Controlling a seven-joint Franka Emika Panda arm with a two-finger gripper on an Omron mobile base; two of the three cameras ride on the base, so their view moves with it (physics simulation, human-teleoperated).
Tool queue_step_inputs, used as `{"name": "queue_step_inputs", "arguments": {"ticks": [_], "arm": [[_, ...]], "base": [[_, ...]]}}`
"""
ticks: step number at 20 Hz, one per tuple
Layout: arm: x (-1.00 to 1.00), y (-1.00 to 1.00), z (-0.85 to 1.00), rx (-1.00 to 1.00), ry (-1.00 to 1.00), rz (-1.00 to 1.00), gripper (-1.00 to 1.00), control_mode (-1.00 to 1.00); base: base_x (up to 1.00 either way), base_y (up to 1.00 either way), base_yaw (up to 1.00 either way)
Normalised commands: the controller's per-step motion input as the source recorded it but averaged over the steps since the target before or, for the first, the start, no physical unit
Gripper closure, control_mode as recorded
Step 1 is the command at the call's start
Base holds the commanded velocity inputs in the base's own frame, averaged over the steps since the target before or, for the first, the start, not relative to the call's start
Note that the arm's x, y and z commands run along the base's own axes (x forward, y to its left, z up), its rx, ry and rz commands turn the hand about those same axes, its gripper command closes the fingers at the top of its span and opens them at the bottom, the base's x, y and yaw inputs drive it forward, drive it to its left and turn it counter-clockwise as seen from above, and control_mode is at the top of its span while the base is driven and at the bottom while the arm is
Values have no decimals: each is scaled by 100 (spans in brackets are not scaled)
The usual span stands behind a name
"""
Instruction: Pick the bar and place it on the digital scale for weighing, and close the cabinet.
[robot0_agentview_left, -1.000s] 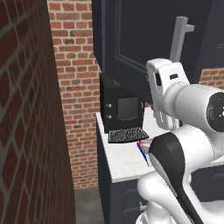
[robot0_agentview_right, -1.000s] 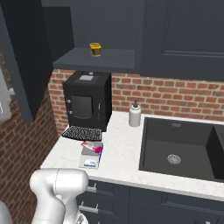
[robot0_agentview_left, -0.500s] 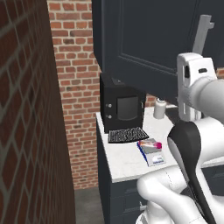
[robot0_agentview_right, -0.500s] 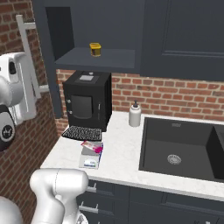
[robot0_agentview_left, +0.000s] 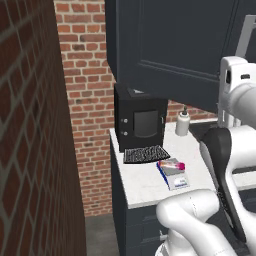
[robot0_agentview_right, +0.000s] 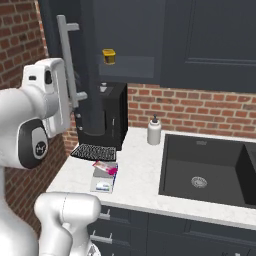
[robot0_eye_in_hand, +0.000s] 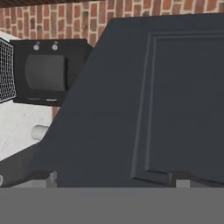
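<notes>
One bar (robot0_agentview_right: 105, 168) is lying flat on the one digital scale (robot0_agentview_right: 103, 180), just in front of the black appliance (robot0_agentview_right: 104, 116). The cabinet (robot0_agentview_left: 165, 45) door is partly swung out, with one yellow jar (robot0_agentview_right: 108, 56) on its shelf (up above the appliance). The gripper is right up against the door near its handle (robot0_agentview_right: 69, 60), can't tell if the fingers are apart or together

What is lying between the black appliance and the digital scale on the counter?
The black ribbed mat lies between the black appliance and the digital scale, seen in the right base view.

Half-open cabinet (robot0_agentview_left: 170, 45) door over counter (robot0_agentview_left: 145, 182)
</notes>
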Motion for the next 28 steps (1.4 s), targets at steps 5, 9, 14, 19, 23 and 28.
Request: {"name": "queue_step_inputs", "arguments": {"ticks": [5, 9, 14, 19, 23, 28], "arm": [[47, -36, 0, 1, 0, -7, -100, -100], [44, -34, 0, 3, 0, -3, -100, -100], [51, -25, -4, 0, -3, 0, -100, -100], [53, -25, 0, 0, -4, 0, -100, -100], [58, -25, -5, 0, -5, 0, -100, -100], [65, -22, 0, 3, 1, 0, -100, -100]], "base": [[0, 0, 0], [0, 0, 0], [0, 0, 0], [0, 0, 0], [0, 0, 0], [0, 0, 0]]}}
